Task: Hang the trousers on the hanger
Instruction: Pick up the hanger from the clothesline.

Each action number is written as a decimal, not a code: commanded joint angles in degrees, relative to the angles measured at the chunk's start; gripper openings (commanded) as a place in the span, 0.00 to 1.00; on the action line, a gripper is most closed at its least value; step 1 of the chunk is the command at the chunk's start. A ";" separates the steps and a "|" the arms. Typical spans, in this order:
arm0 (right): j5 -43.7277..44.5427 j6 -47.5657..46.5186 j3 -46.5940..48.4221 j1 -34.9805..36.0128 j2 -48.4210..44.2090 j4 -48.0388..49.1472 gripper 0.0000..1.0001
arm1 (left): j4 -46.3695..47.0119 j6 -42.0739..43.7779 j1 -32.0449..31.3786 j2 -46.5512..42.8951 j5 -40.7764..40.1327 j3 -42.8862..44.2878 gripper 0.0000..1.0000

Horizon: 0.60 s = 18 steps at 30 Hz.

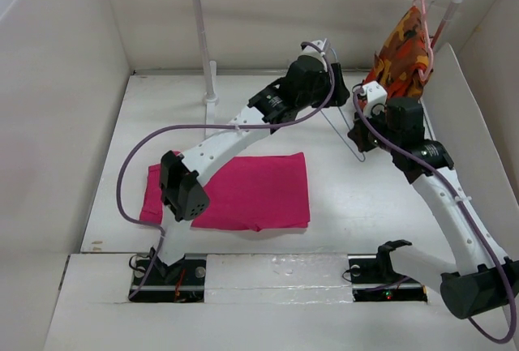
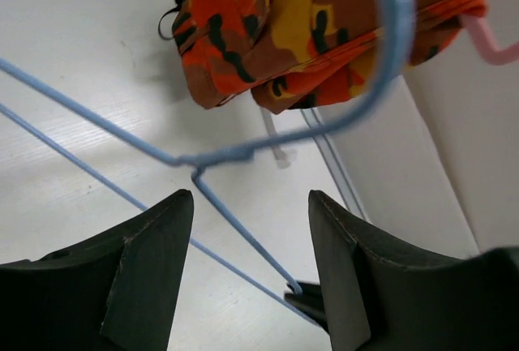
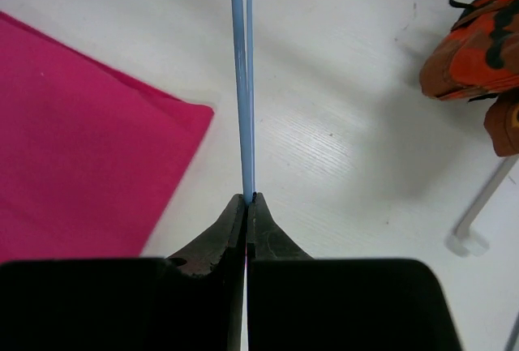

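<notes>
My right gripper [image 3: 246,201] alone pinches the hanger [image 3: 241,83] wire; left gripper [image 2: 251,229] spread, empty. Thin wire may swivel or slip.

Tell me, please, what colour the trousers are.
The trousers are plain magenta-pink, clearest in the top external view.

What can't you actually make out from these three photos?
- Right wrist view: the hanger runs off the top edge, so its shape is unseen.
- Top view: the left arm covers part of the trousers; their legs cannot be told apart.
- Left wrist view: the patterned garment is cut off by the top edge.
</notes>
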 commanded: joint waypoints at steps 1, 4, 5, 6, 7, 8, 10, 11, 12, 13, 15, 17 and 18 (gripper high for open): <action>2.91 2.05 -0.17 3.06 -1.99 2.78 0.00 | 0.96 -0.93 -0.01 0.97 -1.61 3.37 0.54; 5.81 2.84 -0.87 4.92 -2.96 1.99 0.00 | -1.75 -1.19 -0.01 3.52 -2.48 6.27 0.48; 6.25 2.93 -1.05 5.52 -3.31 1.98 0.00 | -2.11 -1.28 -0.01 3.79 -2.74 6.97 0.47; 6.34 3.02 -1.14 5.53 -3.58 1.81 0.00 | -1.94 -1.28 -0.01 3.80 -2.83 6.28 0.46; 6.43 3.02 -1.23 5.53 -4.10 1.55 0.00 | -0.98 -1.46 -0.01 3.36 -2.75 5.58 0.32; 6.78 3.37 -1.23 5.53 -4.28 1.28 0.00 | -0.28 -1.98 -0.01 2.92 -2.75 4.79 0.22; 7.74 3.55 -1.05 6.15 -4.28 -1.34 0.00 | 0.95 -2.77 -0.01 1.87 -2.31 2.59 0.02; 8.71 3.72 -1.05 6.15 -4.54 -2.31 0.00 | 1.13 -3.56 -0.01 1.51 -1.61 1.45 0.00; 8.80 3.90 -1.40 6.15 -4.81 -3.54 0.02 | 1.31 -3.92 -0.01 0.99 -0.91 0.48 0.00; 8.54 3.90 -1.58 6.15 -5.24 -5.21 0.12 | 2.79 -4.36 -0.01 -0.67 -0.20 -1.35 0.00; 5.99 3.46 -1.75 6.15 -7.80 -8.56 0.44 | 7.73 -6.73 -0.01 -5.17 4.11 -13.50 0.00; 3.90 2.85 -1.32 6.15 -9.55 -11.54 0.62 | 15.15 -8.57 -0.54 -11.21 5.33 -21.63 0.00; 3.01 2.41 -0.97 5.54 -10.86 -12.42 0.64 | 17.81 -9.88 -0.54 -13.15 5.43 -29.42 0.00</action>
